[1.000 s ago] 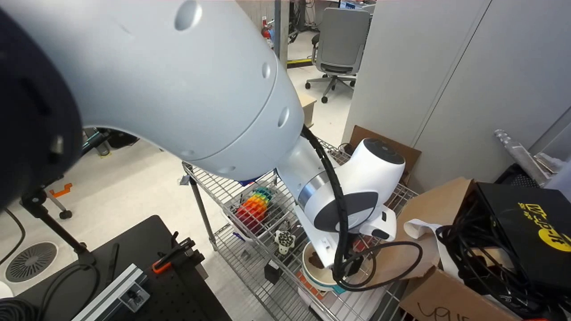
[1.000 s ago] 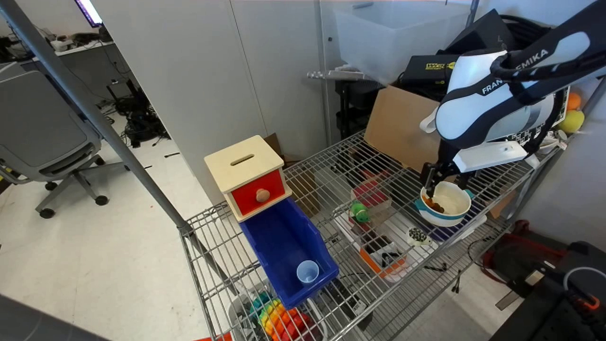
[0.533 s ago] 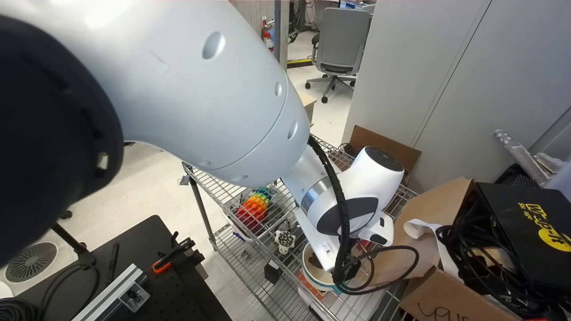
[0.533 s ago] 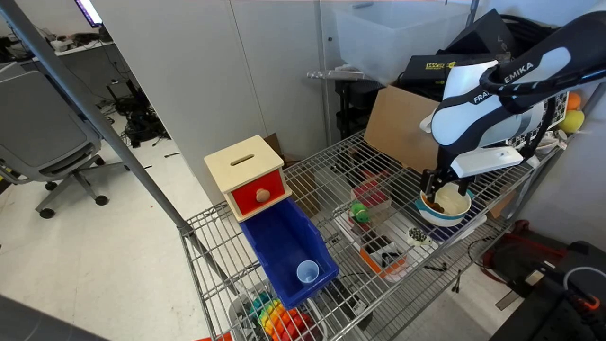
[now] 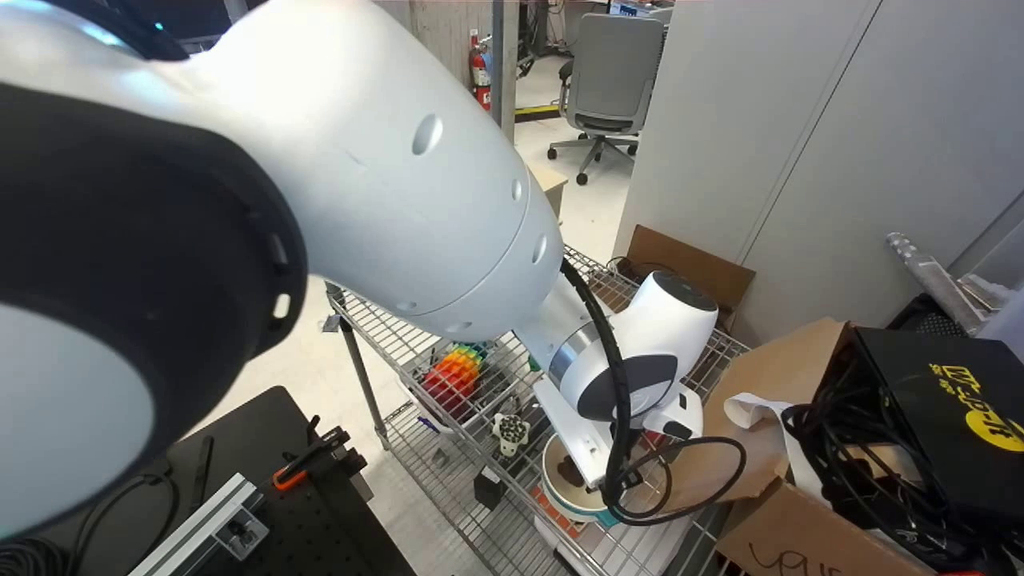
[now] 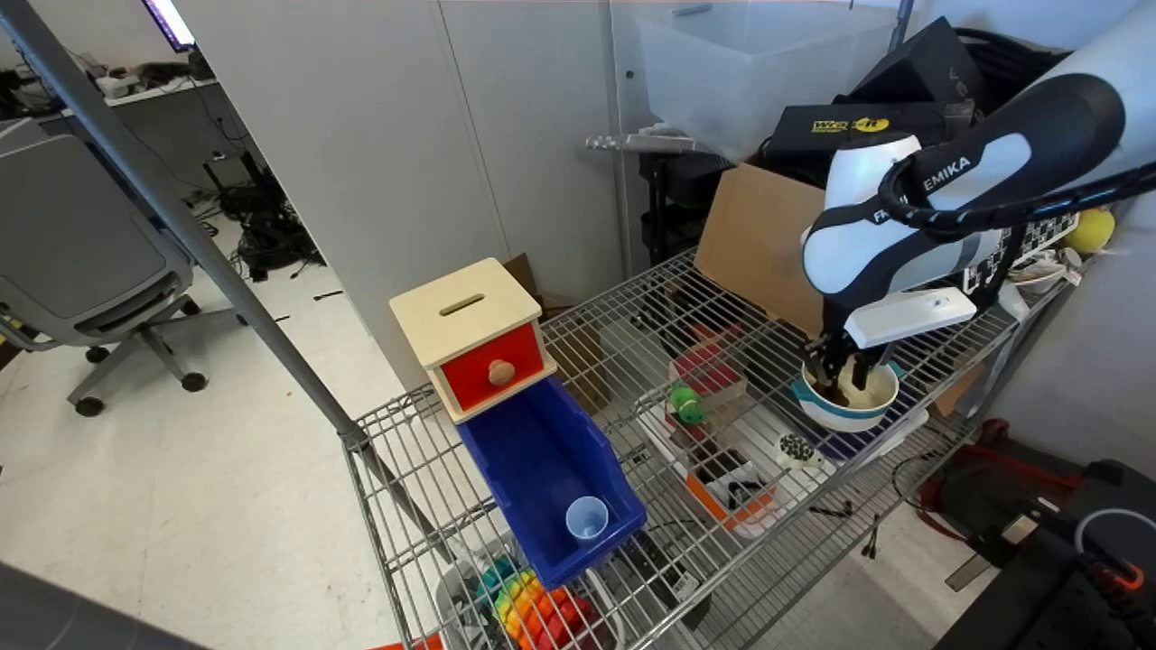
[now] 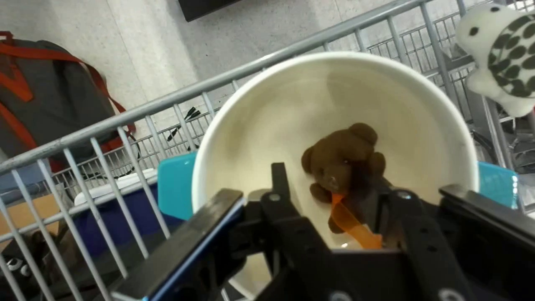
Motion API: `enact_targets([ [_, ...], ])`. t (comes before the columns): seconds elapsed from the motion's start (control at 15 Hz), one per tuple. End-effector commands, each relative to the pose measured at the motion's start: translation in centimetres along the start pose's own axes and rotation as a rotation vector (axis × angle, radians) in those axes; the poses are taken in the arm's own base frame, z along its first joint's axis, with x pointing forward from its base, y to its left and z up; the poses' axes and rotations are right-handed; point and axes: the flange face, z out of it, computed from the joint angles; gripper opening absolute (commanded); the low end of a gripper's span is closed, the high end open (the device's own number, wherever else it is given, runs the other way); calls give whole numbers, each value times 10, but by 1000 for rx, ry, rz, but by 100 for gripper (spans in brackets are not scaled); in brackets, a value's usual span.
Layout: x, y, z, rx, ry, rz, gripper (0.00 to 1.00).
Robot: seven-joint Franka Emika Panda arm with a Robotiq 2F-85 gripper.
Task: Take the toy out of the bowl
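Wrist view: the bowl point(image 7: 259, 138) opens under the fingers point(image 7: 283, 209), which are about half closed and still closing, holding nothing. The toy point(image 7: 336, 156) is in the bowl, body showing between the fingers, head beyond them; I cannot tell whether they touch it. Its orange ribbon point(image 7: 355, 228) also shows between them. Approach seems nearly done; gripping and lifting clear remain.

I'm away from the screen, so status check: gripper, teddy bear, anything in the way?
Gripper closing, fingers apart. Brown teddy bear inside bowl, not gripped. Possible hindrance: bowl's sides around the bear.
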Motion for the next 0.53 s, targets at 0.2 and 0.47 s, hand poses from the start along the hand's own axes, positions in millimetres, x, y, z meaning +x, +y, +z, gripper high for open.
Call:
enact_targets([
  [0.2,24,-25,-2,-40,-34,34,0],
  [0.47,30,-20,-14,-79,-34,99,1],
])
